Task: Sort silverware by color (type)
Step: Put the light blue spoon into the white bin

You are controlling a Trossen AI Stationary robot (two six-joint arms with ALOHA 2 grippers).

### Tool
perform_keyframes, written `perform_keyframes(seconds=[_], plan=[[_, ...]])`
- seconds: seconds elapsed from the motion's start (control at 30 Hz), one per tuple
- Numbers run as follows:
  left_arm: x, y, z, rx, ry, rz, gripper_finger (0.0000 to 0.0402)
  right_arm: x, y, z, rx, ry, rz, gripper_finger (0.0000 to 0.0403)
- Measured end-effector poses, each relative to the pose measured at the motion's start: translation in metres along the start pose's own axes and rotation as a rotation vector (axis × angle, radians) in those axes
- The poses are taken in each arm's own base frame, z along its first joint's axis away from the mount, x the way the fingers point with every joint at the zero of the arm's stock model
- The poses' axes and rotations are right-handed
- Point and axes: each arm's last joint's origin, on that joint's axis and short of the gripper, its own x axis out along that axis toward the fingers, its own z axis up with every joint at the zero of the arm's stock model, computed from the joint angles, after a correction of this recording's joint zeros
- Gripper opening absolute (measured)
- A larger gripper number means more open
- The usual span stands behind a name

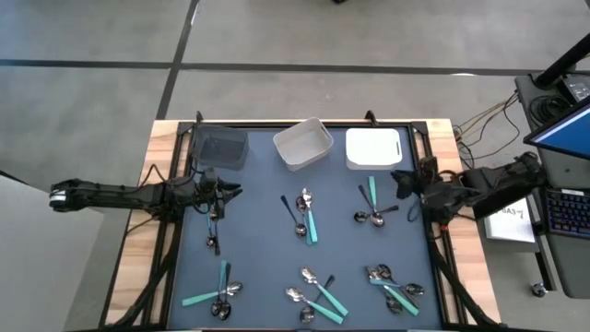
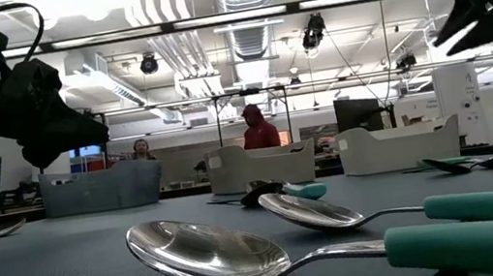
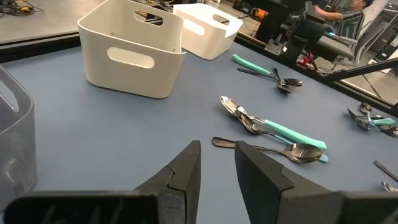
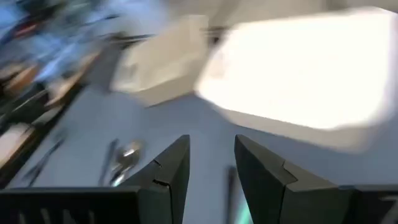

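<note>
Left end effector (image 1: 230,192) hovers empty, fingers slightly parted, above the blue-grey worktop (image 1: 263,235); scattered teal- and black-handled metal silverware (image 1: 305,214) lies beyond it. Right end effector (image 1: 402,181), parted, empty, near teal-handled spoons (image 1: 371,205).

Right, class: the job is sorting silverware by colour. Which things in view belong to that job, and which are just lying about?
Belong to the job:
- teal-handled silverware
- dark-handled silverware
- two white bins
- grey bin
- left gripper, jaws empty
- right gripper, jaws empty

Just lying about:
- keyboard
- cables
- people in the room behind
</note>
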Motion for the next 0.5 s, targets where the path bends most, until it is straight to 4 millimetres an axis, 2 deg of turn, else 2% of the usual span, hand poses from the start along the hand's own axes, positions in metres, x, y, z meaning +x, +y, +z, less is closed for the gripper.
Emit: perform_keyframes(seconds=[0.17, 0.3, 0.43, 0.5], plan=[[0.000, 0.000, 0.000, 0.000, 0.000, 0.000, 0.0082, 0.005, 0.005, 0.002, 0.123, 0.059, -0.181, 0.0118], [0.000, 0.000, 0.000, 0.000, 0.000, 0.000, 0.0082, 0.024, 0.019, -0.011, 0.106, 0.138, -0.306, 0.0118], [0.000, 0.000, 0.000, 0.000, 0.000, 0.000, 0.0082, 0.039, 0.027, -0.019, 0.226, 0.166, -0.398, 0.0118], [0.000, 0.000, 0.000, 0.000, 0.000, 0.000, 0.0082, 0.047, 0.028, -0.024, 0.231, 0.206, -0.459, 0.0118]])
